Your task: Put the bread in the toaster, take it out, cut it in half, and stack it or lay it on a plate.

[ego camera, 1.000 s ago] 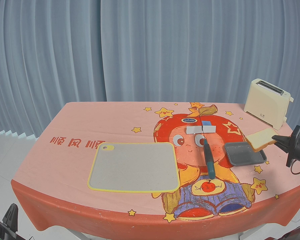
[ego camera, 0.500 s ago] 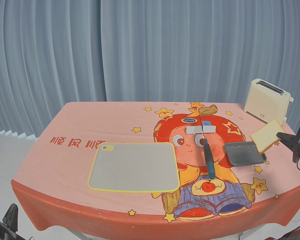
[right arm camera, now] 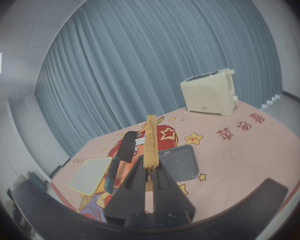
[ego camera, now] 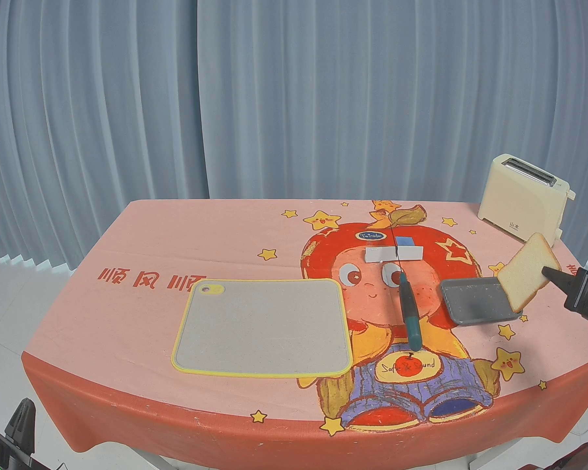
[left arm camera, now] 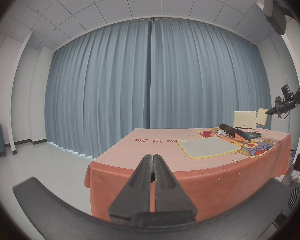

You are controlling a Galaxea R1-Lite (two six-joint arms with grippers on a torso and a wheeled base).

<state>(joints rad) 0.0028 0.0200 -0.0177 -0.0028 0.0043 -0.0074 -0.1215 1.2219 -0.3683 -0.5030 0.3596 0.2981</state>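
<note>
The left tool (left arm camera: 153, 175) hangs closed on nothing, short of the pink-clothed surface (ego camera: 176, 249). The right tool (ego camera: 547, 273) pinches one edge of the tan square bread slice (ego camera: 528, 272), tilted in the air near the grey rectangular tray (ego camera: 467, 301). Arriving tilted, the soft slice may snag the slot of the cream boxy toaster (ego camera: 526, 202) beyond, or slip.

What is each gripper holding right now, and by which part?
The right gripper pinches the bread by one crust edge, lifted off the table. The left gripper is shut on nothing.
</note>
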